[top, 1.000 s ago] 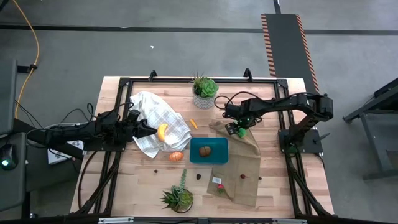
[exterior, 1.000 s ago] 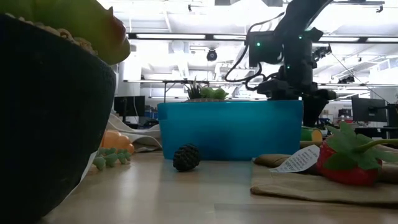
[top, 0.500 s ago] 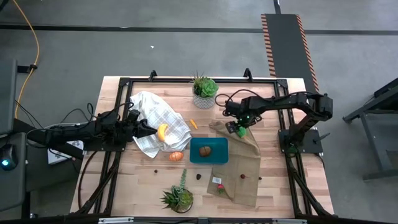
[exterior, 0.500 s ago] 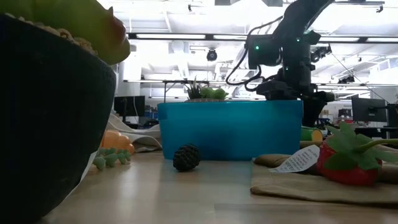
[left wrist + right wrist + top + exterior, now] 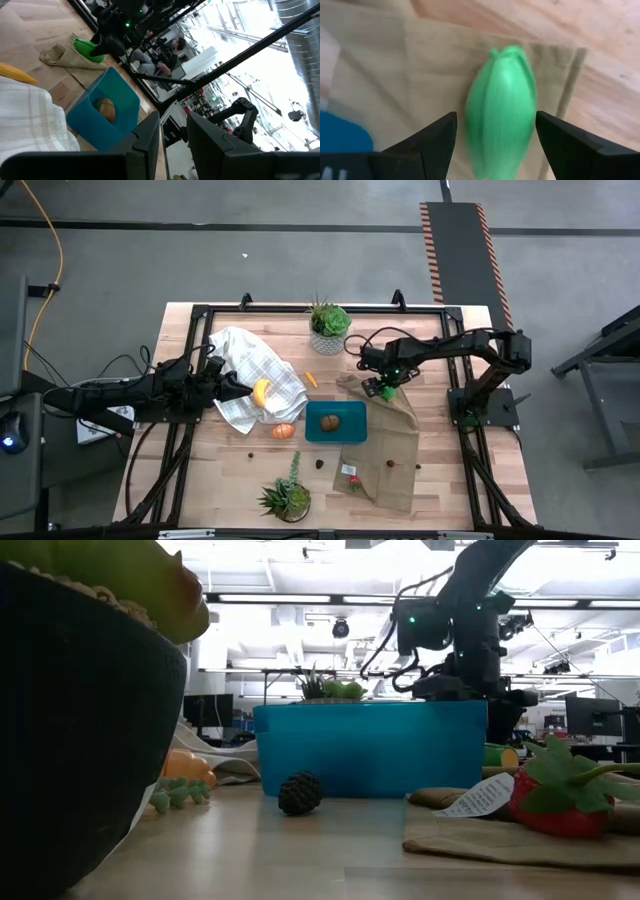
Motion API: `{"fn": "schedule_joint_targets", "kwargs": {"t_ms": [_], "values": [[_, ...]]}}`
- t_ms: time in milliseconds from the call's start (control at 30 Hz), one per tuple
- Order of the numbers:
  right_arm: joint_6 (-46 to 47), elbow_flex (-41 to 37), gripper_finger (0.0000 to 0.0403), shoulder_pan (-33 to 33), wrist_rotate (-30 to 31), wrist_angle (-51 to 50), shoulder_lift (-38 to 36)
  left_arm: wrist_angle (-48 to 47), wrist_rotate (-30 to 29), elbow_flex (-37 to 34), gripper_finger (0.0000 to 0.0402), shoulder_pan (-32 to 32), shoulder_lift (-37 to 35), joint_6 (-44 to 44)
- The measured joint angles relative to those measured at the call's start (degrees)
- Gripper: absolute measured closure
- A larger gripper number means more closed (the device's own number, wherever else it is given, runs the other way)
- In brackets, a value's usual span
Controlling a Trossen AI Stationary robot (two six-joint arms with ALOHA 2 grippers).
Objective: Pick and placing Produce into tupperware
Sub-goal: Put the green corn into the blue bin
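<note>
The right gripper (image 5: 492,145) hangs directly over the bright green, smooth plastic produce piece (image 5: 501,107), its fingers spread wide to either side without touching; the piece lies on the tan cloth (image 5: 400,70), just beside the shallow teal-blue plastic tupperware (image 5: 336,422) on the wooden bench (image 5: 220,470); its long axis runs between the two fingers, so closing should pinch its narrow width; the right arm is far nearer than the left gripper (image 5: 236,387), waiting parted by the white checked towel (image 5: 252,370).

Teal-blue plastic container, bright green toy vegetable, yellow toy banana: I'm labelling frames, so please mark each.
Teal-blue plastic container (image 5: 352,434): high view, bare floor near its rim.
Bright green toy vegetable (image 5: 502,107): right wrist view, middle.
Yellow toy banana (image 5: 261,392): high view, middle.
</note>
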Motion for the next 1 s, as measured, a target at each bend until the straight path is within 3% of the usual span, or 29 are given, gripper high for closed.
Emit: {"fn": "schedule_joint_targets", "kwargs": {"t_ms": [233,600,1000], "values": [[-0.4,0.0,0.0145,-0.2,0.2,-1.0,0.0,0.0,0.0,0.0,0.0314,0.0,0.0,0.0],[-0.9,0.0,0.0202,-0.2,-0.2,-1.4,0.0,0.0,0.2,0.0,0.0314,0.0,0.0,0.0],[-1.3,0.1,0.0208,-0.1,-0.2,-1.5,-1.2,0.0,0.2,0.0,0.0314,0.0,0.0,0.0]]}}
